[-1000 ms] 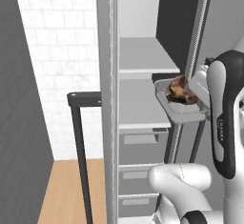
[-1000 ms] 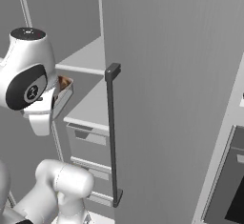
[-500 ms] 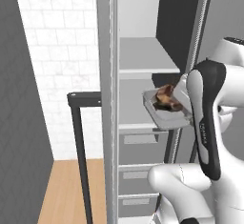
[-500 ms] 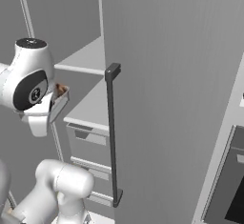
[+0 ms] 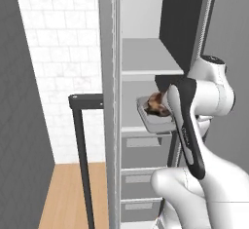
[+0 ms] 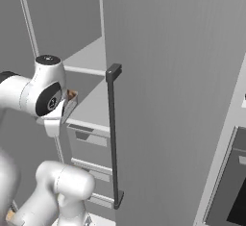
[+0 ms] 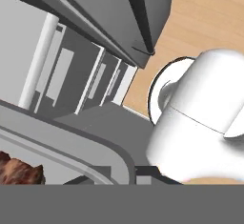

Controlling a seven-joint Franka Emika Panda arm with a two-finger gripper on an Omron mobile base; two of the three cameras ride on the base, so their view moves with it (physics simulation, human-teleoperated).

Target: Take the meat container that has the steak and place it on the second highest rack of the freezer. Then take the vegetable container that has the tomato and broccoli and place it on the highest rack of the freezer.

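- The pincer (image 7: 125, 178) is pressed together on the rim of the meat container (image 5: 155, 118); the fingertips themselves are hardly visible at the bottom of the hand view.
- The steak (image 5: 156, 104) lies in that tray, just ahead of the pincer.
- The tray sits level at the mouth of the open freezer (image 5: 146, 67), still sticking out past the front edge of the second highest rack (image 5: 146, 129); whether it already rests on it I cannot tell.
- The highest rack (image 5: 148, 69) is above the pincer.
- Judgement: the first half is nearly done; moving further in, lowering and letting go remain.
- The vegetable container, with tomato and broccoli, has yet to be fetched.
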